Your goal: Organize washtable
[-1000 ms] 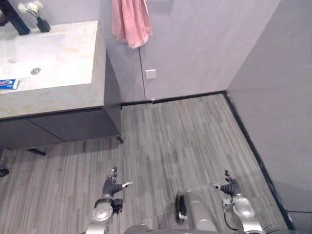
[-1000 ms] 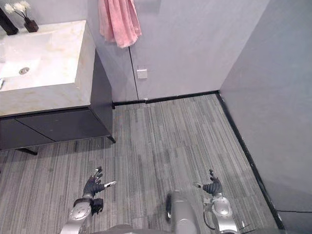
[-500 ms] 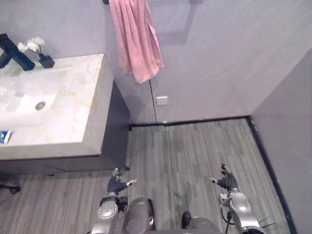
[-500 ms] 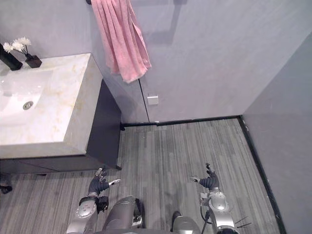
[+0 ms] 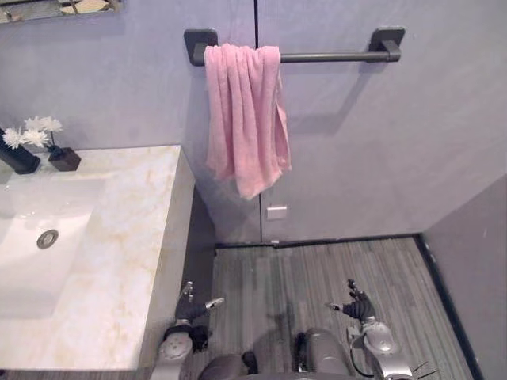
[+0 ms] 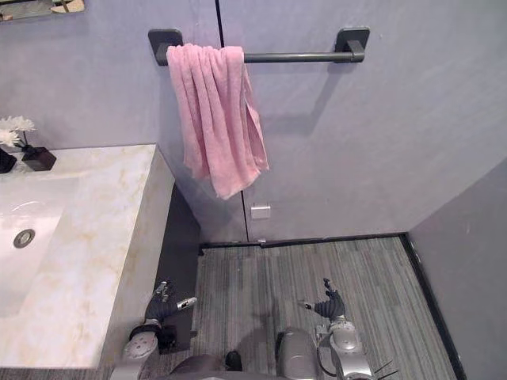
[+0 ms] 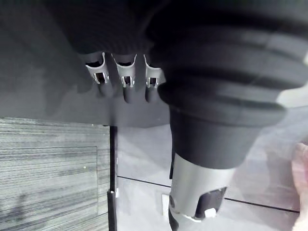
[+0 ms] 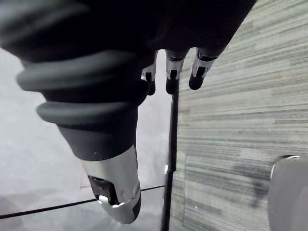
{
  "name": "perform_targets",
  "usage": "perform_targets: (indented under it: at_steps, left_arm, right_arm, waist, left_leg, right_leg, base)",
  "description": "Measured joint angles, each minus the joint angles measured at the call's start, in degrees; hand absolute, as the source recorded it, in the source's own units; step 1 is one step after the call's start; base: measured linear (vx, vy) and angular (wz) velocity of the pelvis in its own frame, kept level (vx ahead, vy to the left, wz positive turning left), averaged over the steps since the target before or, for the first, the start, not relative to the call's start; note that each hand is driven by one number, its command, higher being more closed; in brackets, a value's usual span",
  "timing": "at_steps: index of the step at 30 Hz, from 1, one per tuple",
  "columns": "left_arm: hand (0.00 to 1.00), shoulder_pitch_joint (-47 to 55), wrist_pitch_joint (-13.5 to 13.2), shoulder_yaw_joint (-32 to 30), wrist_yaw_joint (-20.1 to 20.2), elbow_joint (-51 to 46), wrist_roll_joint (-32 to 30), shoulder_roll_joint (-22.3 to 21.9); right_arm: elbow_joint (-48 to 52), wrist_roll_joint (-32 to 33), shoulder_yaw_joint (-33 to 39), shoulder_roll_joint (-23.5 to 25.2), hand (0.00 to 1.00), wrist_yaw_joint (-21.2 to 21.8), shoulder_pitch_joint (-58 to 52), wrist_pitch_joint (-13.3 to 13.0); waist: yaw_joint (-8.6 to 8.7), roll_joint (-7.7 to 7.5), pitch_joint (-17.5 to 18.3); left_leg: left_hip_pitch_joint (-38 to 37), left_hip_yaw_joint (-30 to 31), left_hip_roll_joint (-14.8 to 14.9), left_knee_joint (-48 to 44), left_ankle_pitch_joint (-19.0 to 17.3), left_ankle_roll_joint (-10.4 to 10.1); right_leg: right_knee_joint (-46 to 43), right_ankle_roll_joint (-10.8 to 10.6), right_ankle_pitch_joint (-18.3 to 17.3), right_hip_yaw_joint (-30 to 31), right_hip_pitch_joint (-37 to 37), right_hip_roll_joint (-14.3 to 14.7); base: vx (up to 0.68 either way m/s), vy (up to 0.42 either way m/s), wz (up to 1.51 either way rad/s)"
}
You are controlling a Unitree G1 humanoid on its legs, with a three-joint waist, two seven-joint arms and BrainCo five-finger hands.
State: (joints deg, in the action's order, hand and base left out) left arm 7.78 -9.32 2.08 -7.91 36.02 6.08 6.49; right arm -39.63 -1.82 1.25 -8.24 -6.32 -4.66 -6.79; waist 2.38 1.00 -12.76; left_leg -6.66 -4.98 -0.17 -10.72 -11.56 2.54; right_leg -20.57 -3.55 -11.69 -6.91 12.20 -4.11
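The worktop (image 5: 142,237) runs off the left edge. The sink (image 5: 32,237) in it is cut by the left edge too. Just a bit of the black tap (image 5: 17,158) shows at the far left. The mirror (image 5: 59,6) in the upper left corner is cut by the top edge. In the left wrist view the pink towel (image 7: 302,183) is a sliver at the right edge.

no text, label, brand, number or sign can be read. the pink towel (image 5: 245,119), the counter (image 5: 135,237), the small white wall plate (image 5: 276,212) and the dark vase (image 5: 65,159) all show plain faces.
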Motion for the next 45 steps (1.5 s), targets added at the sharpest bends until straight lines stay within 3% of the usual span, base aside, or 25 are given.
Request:
perform_targets:
  at_steps: [1,2,4,5,6,8,10,12,13,14,15,18,19,27,36,37,45]
  left_arm:
    - [0.0,0.1,0.0,0.0,0.0,0.4,0.0,0.4]
    - [0.0,0.1,0.1,0.0,0.0,1.1,0.0,-0.1]
    - [0.0,0.7,0.0,-0.1,0.0,0.5,0.0,-0.6]
    - [0.0,0.6,0.0,-0.3,0.2,0.3,0.0,-1.2]
    - [0.0,0.8,0.0,-0.5,0.2,-0.8,0.0,-2.2]
    - [0.0,2.6,0.0,-0.5,0.2,-2.7,0.0,-3.0]
    - [0.0,2.6,0.1,-0.5,0.2,-2.8,0.1,-3.7]
    - [0.0,2.3,0.0,-0.5,0.2,-3.3,0.1,-3.8]
    - [0.0,2.3,0.0,-0.4,0.2,-3.9,0.2,-3.8]
    - [0.0,2.3,0.0,-0.4,0.2,-5.2,0.3,-4.0]
    - [0.0,2.3,0.0,-0.4,0.2,-5.6,0.5,-3.9]
    - [0.0,2.4,0.0,-0.4,0.2,-11.2,0.5,-2.4]
    - [0.0,2.5,0.0,-0.4,0.2,-12.6,0.4,-2.1]
    - [0.0,4.4,-1.2,-0.5,-1.0,-28.1,-2.2,-0.4]
    - [0.0,-2.5,-1.3,0.5,-3.5,-29.2,-10.8,4.0]
    - [1.0,-3.5,-1.3,1.2,-3.6,-29.1,-11.6,4.5]
    - [1.0,-8.8,-1.2,4.8,-3.4,-24.1,-15.9,6.2]
  right_arm:
    - [0.0,0.0,0.0,0.1,0.0,0.0,-1.1,0.0]
    - [-0.3,0.1,0.2,-0.4,0.0,0.0,-1.7,0.1]
    - [-0.3,0.3,1.1,-0.1,0.0,0.0,-2.3,0.3]
    - [0.8,0.3,1.1,0.1,0.0,0.0,-2.6,0.4]
    - [1.8,1.1,0.8,0.5,0.0,0.0,-3.6,0.5]
    - [3.1,2.0,0.6,1.3,0.0,-0.1,-4.2,0.3]
    - [3.0,2.4,1.2,1.7,0.0,-0.3,-3.6,0.3]
    - [2.8,2.6,1.4,1.6,0.0,-0.8,-1.7,0.4]
    - [2.8,2.7,2.3,1.6,0.0,-1.1,-1.2,0.3]
    - [2.9,2.7,3.5,1.4,0.0,-1.2,-1.5,0.3]
    - [2.4,2.7,3.8,1.6,0.0,-1.2,-1.6,0.4]
    - [2.4,2.7,4.6,2.7,0.0,-1.2,-3.4,0.5]
    - [2.4,2.7,4.6,2.8,0.0,-1.2,-3.7,0.5]
    - [2.4,2.3,4.5,3.2,0.0,-0.9,-3.8,0.1]
    - [2.2,1.2,2.2,1.1,0.0,0.5,-4.7,-0.6]
    - [2.1,1.1,2.2,0.9,0.0,0.5,-4.9,-0.6]
    - [2.1,0.0,-0.1,0.9,0.0,1.4,-4.5,-0.6]
  waist:
    - [0.03,-0.84,0.4]
    - [0.1,-0.61,0.9]
    - [-0.03,0.34,1.3]
    - [0.17,0.6,1.2]
    - [-0.15,0.75,1.0]
    - [-0.71,0.52,0.7]
    - [-1.75,0.07,0.8]
    - [-2.08,0.51,0.8]
    - [-1.83,0.95,1.0]
    - [-1.46,2.23,1.1]
    - [-1.58,2.82,1.1]
    - [-1.7,0.05,1.4]
    - [-1.75,-0.15,1.5]
    - [-1.54,-0.17,2.6]
    - [0.05,0.32,3.7]
    - [0.06,0.33,3.8]
    - [1.77,0.26,4.8]
  left_leg:
    - [-0.6,0.5,-0.3,-0.3,-1.1,-1.5]
    - [-1.9,1.8,0.4,-0.8,-2.0,-2.8]
    - [-0.1,2.1,2.1,-6.4,-2.5,-3.8]
    - [3.7,1.6,3.4,-15.5,-2.4,-4.6]
    - [9.0,0.1,6.0,-27.9,-0.8,-7.8]
    - [12.4,-2.7,9.9,-36.2,-1.3,-7.3]
    - [13.4,-3.1,10.0,-31.3,-1.6,-6.7]
    - [14.3,-0.6,7.9,-19.3,-1.5,-6.8]
    - [13.5,1.7,6.6,-11.5,-0.1,-7.8]
    - [12.7,3.2,6.3,-3.6,7.9,-7.8]
    - [12.3,3.4,6.3,-3.4,8.5,-6.8]
    - [10.0,2.4,3.7,0.0,8.9,-6.3]
    - [9.5,2.2,3.2,0.9,9.1,-5.9]
    - [3.7,0.7,1.8,9.4,11.7,-5.0]
    - [0.6,1.2,2.1,16.1,15.8,-5.2]
    - [0.6,1.2,2.1,16.1,15.9,-5.2]
    - [1.6,1.2,1.5,16.6,16.2,-4.9]
  right_leg:
    - [3.5,1.0,7.4,1.4,-0.4,0.2]
    - [2.2,2.2,9.9,1.4,-1.2,0.2]
    - [2.9,3.2,7.4,-0.5,-2.9,0.9]
    - [3.9,3.5,6.0,-1.7,-4.9,1.2]
    - [5.8,4.6,5.1,-2.8,-8.3,2.1]
    - [7.6,5.4,4.4,-3.5,-12.8,3.3]
    - [8.8,5.5,4.1,-2.7,-14.9,3.1]
    - [9.6,5.4,4.2,-0.9,-15.8,2.7]
    - [9.8,5.0,4.0,-0.6,-16.1,2.5]
    - [9.9,3.6,3.0,-0.1,-17.0,3.2]
    - [9.8,2.9,2.5,0.2,-17.5,3.3]
    - [10.0,1.6,1.7,1.1,-18.0,0.3]
    - [10.2,1.6,1.7,1.3,-18.1,-0.1]
    - [12.6,1.2,1.6,3.3,-20.0,-1.0]
    - [13.0,1.1,2.2,3.6,-20.0,0.0]
    - [13.2,1.1,2.3,3.6,-20.0,0.0]
    - [16.3,0.2,4.3,4.2,-20.1,-0.1]
  base:
    - [0.46,-0.172,0.54]
    - [0.49,-0.225,0.53]
    - [0.38,-0.225,0.44]
    - [0.31,-0.237,0.58]
    - [0.31,-0.229,0.52]
    - [0.32,-0.183,0.05]
    - [0.27,-0.073,-0.32]
    - [0.28,0.033,-0.44]
    - [0.26,0.114,-0.24]
    - [0.25,0.137,-0.2]
    - [0.29,0.154,-0.08]
    - [0.18,0.124,-0.01]
    - [0.17,0.117,-0.08]
    - [0.04,0.004,-0.08]
    - [-0.05,-0.029,-0.01]
    - [-0.09,-0.004,-0.01]
    - [-0.06,0.011,-0.03]
